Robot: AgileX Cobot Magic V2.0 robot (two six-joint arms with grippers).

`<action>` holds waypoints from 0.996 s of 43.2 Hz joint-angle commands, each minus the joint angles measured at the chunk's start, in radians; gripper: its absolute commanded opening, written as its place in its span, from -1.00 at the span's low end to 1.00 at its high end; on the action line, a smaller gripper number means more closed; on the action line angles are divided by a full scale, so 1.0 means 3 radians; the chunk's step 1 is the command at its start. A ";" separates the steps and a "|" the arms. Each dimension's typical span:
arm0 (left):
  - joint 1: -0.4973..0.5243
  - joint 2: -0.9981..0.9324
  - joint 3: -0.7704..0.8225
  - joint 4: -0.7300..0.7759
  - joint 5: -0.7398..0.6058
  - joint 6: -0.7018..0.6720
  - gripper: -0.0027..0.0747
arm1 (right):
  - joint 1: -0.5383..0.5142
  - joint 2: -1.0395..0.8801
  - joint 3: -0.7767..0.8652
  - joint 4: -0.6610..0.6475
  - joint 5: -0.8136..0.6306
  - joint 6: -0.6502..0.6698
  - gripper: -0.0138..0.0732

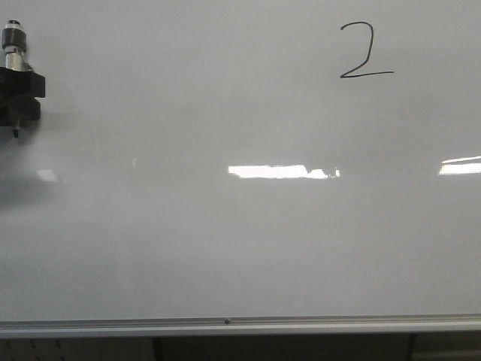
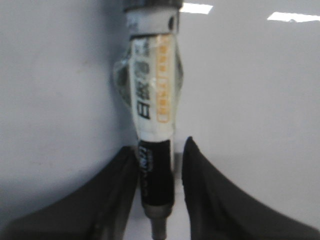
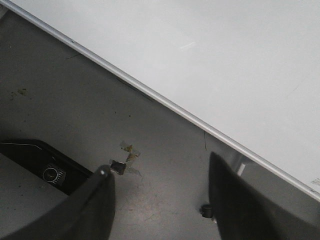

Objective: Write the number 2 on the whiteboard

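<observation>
the 2 [image 1: 366, 51] sits drawn in black at the upper right of the whiteboard [image 1: 240, 241]. far off at the board's left edge, the left gripper [image 2: 159, 172] is clamped on a marker [image 2: 154, 120]. the right gripper [image 3: 160, 200] is spread wide over the floor [image 3: 75, 105], holding nothing.

whiteboard [image 1: 225, 241] is filling the front view, silver rail [image 1: 240, 326] running along its bottom edge. number 2 [image 1: 364, 51] is sitting on the board well above the rail, toward the right. Light reflections [image 1: 278, 171] are showing midway between.
</observation>
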 commanded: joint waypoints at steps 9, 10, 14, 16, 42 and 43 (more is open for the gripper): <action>0.0003 -0.0152 -0.0207 0.0066 0.0207 -0.0012 0.13 | -0.0028 -0.0026 -0.0087 -0.0031 -0.0173 -0.0012 0.34; 0.0003 -0.0165 -0.0216 0.0099 0.0282 -0.0012 0.13 | -0.0028 -0.0031 -0.0091 -0.0031 -0.0173 -0.0009 0.34; 0.0003 -0.0336 -0.0293 0.0153 0.0637 -0.0012 0.13 | -0.0028 -0.0092 -0.0091 -0.0036 -0.0173 0.0008 0.34; -0.0007 -0.0418 -0.0315 0.0230 0.0814 -0.0012 0.13 | -0.0028 -0.0136 -0.0091 -0.0036 -0.0173 0.0045 0.34; -0.1022 -0.2274 -0.0817 -0.0443 0.3909 0.1065 0.13 | -0.0028 -0.0785 0.0000 -0.0033 -0.0149 0.0360 0.34; -0.1043 -0.2361 -0.0817 -0.0468 0.3934 0.1065 0.13 | -0.0028 -0.0806 0.0023 -0.0033 -0.0154 0.0360 0.34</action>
